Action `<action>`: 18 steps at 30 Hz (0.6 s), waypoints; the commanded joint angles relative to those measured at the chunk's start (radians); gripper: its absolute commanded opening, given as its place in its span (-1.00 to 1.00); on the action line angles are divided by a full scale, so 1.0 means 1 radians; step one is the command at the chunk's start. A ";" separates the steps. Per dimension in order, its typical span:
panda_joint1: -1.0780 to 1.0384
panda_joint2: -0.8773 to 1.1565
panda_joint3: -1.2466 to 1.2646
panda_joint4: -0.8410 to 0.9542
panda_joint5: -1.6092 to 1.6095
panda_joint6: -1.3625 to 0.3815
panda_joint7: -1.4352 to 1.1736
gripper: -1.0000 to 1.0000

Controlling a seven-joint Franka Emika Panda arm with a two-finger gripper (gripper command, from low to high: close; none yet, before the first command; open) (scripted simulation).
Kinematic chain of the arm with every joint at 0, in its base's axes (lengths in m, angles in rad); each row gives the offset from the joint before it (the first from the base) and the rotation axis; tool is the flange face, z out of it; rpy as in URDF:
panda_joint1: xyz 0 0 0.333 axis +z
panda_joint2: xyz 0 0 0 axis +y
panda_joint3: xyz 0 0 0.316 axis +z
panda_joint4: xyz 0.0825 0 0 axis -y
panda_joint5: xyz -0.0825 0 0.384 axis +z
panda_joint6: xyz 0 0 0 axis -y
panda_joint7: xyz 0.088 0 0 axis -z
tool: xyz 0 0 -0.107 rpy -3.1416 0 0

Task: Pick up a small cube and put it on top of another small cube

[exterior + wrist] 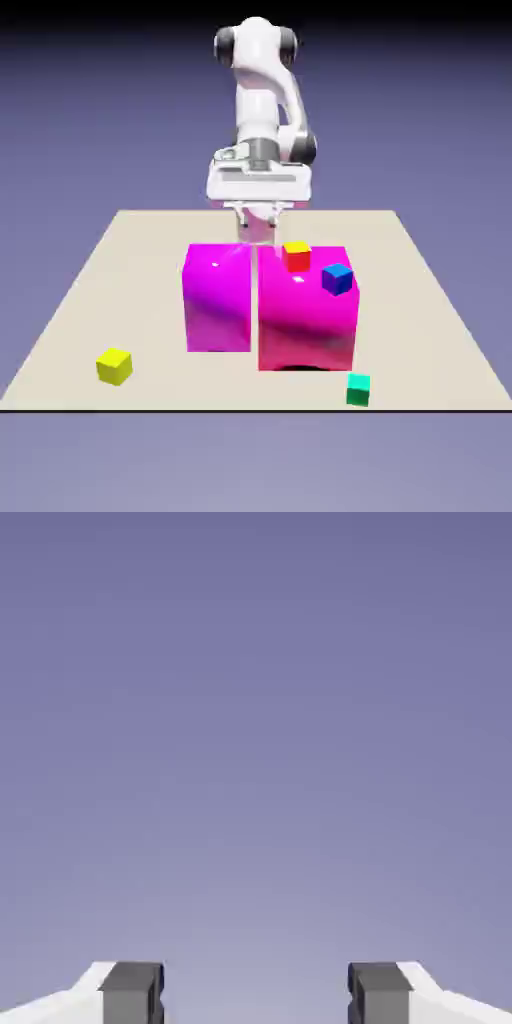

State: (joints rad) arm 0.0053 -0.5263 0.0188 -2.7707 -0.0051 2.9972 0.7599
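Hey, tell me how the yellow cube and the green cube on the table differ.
The yellow cube looks larger than the green cube. The yellow cube lies toward the exterior view's left, the green cube toward its right. The yellow cube is turned with a corner toward the camera, while the green cube shows one side almost squarely. Both are plain and rest on the table.

Our pincer [256, 994] gapes wide

We hold our white arm [258, 90] bent near the tabletop's [90, 300] far edge, fingertips [133, 994] apart.
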 commanded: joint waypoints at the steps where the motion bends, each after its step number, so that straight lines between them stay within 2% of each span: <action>1: -0.006 0.036 0.016 0.033 -0.004 -0.033 0.016 0.00; 18: -0.100 0.652 0.280 0.586 -0.076 -0.594 0.281 0.00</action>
State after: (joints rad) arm -0.0934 0.1260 0.2987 -2.1845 -0.0811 2.4032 1.0410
